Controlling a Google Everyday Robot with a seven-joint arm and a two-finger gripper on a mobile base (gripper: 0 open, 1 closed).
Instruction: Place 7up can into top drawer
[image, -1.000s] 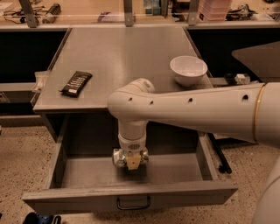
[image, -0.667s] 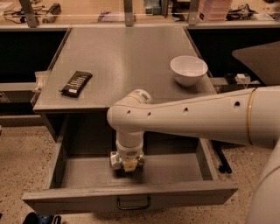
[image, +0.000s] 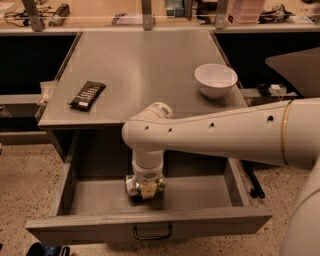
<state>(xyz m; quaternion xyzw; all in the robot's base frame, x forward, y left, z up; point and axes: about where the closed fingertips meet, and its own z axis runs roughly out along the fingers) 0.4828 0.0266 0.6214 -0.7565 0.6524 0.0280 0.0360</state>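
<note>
The top drawer is pulled open below the grey table, with a small bar handle at the centre of its front panel. My gripper points straight down inside the drawer, left of its middle and just above the floor. The white arm reaches in from the right over the drawer. The 7up can shows in part on both sides of the gripper's finger; the gripper hides the rest.
On the tabletop lie a black flat snack packet at the left and a white bowl at the right. The drawer's side walls flank the gripper. Speckled floor lies to the left.
The gripper has shifted slightly left and a little lower in the drawer. The packet, bowl and drawer have not moved.
</note>
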